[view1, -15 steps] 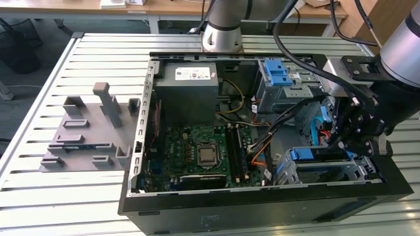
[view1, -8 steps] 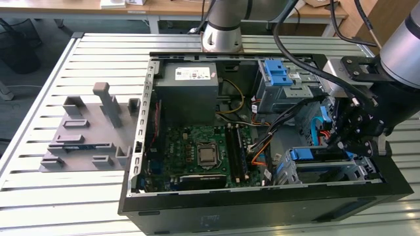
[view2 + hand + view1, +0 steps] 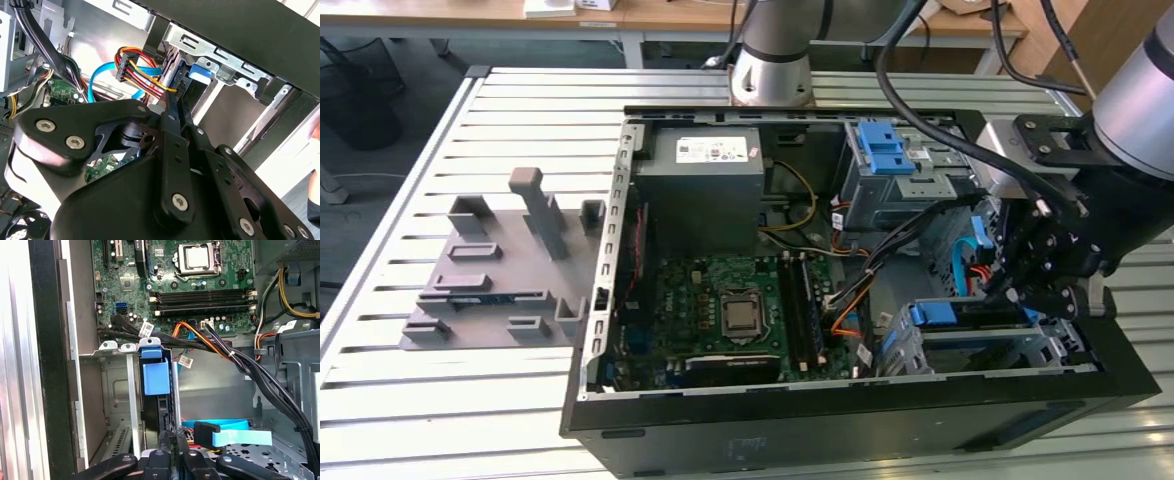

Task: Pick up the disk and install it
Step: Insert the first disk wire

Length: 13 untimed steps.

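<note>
The gripper [image 3: 1025,290] reaches down into the open computer case [image 3: 854,410] at the exterior view's right, near the front corner. The disk [image 3: 156,390] stands on edge in the metal drive cage [image 3: 117,390] there, its blue tab uppermost. The jaws appear pressed together at the disk's rear edge, beside the blue cable [image 3: 235,436]. The motherboard [image 3: 727,310] lies to the left.
</note>
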Each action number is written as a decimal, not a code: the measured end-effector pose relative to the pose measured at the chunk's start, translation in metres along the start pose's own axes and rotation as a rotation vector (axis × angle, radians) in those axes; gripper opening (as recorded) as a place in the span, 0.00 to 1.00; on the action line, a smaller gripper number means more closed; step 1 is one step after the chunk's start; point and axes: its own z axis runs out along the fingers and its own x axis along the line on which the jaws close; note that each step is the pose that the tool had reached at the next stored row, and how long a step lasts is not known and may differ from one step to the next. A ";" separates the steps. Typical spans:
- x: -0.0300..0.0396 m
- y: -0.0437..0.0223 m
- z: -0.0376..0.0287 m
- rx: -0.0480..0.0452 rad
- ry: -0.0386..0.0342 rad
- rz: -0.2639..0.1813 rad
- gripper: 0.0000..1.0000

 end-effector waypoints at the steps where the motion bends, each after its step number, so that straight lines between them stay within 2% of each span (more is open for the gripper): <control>1: 0.0000 0.0000 -0.0002 -0.0001 -0.0012 -0.001 0.16; 13: 0.0000 -0.0002 -0.0007 -0.0009 -0.0031 -0.013 0.16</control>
